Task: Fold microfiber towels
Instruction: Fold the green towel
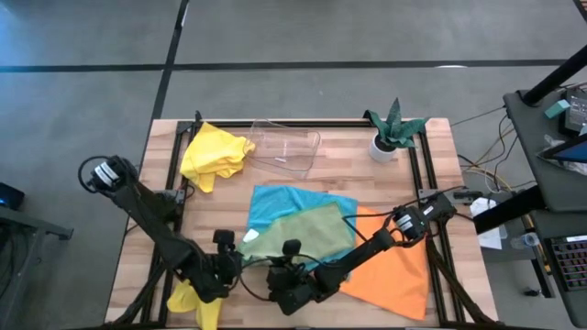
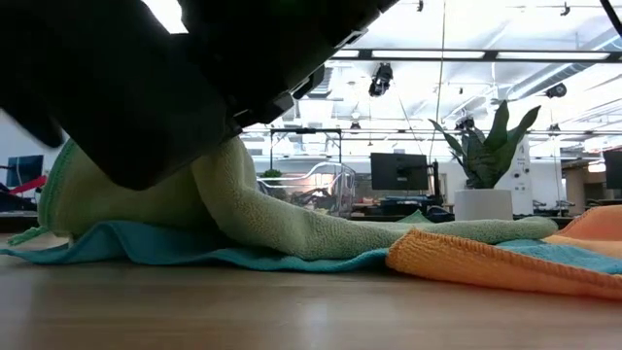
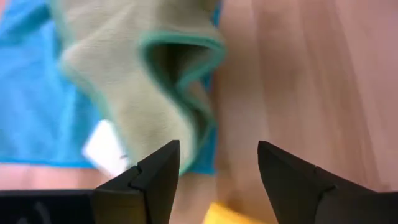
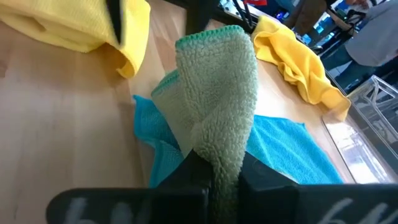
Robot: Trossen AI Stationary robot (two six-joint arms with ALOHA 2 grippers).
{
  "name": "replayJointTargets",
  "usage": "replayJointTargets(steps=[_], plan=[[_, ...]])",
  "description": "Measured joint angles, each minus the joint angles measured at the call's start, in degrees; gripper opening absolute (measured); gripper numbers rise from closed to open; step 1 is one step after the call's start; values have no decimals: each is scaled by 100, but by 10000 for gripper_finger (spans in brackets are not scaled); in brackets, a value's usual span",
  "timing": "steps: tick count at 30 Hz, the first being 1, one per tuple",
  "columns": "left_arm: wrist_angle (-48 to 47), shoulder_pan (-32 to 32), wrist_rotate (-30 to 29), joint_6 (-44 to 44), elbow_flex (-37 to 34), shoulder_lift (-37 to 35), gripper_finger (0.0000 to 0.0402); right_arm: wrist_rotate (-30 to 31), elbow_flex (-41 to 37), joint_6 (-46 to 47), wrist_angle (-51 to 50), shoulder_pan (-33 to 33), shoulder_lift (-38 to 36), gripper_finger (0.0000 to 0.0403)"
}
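The sage green towel lies on the turquoise towel, whose right part lies on the orange towel. One yellow towel is bunched at the far left. The other yellow towel lies at the near left edge. My right gripper is shut on the green towel's near edge and shows in the high view. My left gripper is open and empty just left of it, facing the green towel's rumpled corner. It also shows in the high view. My right gripper pinches a bunched fold of the green towel between its two fingers, several layers thick, at the towel's near left part. The fold is raised off the table, and the rest of the towel trails down onto the turquoise towel.
A clear plastic tray stands at the far middle. A small plant in a white pot stands at the far right. Bare wood shows at the left and along the near edge.
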Motion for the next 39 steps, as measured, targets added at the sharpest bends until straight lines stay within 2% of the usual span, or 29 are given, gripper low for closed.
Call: replayJointTargets(steps=[5,14,19,31,35,39], plan=[[559,-21,-39,-6,-225,203,199,-42,-2,-1,2,-10,0,8],[490,-21,-150,-15,-249,546,200,-95,-4,25,-2,-10,0,8],[501,-19,-446,-107,-251,544,203,-160,-4,32,4,-10,-6,8],[578,120,-740,-151,-298,976,296,-199,-4,73,4,-12,-24,8],[562,132,-1066,-154,-327,1096,295,-201,-2,89,0,-12,-24,8],[548,133,-1185,-156,-359,1110,269,-201,-2,91,2,-12,-26,8]])
